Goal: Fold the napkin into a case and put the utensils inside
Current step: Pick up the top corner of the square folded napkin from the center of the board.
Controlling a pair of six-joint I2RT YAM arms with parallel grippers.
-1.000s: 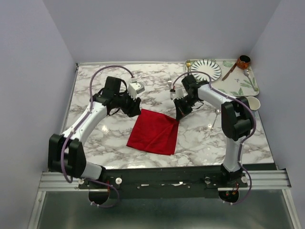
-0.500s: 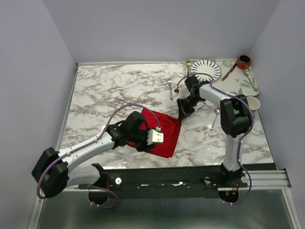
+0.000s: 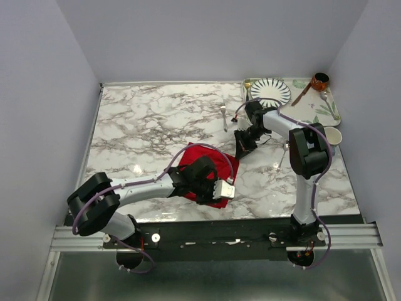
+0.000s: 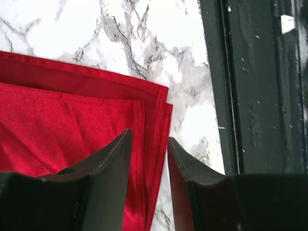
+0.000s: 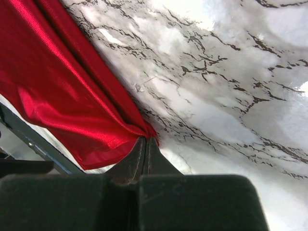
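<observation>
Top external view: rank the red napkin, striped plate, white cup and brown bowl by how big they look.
1. napkin
2. plate
3. white cup and brown bowl look about alike, so they are not ranked apart.

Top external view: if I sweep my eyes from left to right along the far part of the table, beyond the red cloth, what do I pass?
fork → plate → wooden utensil → brown bowl

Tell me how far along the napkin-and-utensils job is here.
Done: the napkin shows stacked layers, so at least one fold is in, but it is no narrow case. In hand: right claw shut on its corner, left claw open over its edge. Left: finish the case, then load the fork, lying on the table.
</observation>
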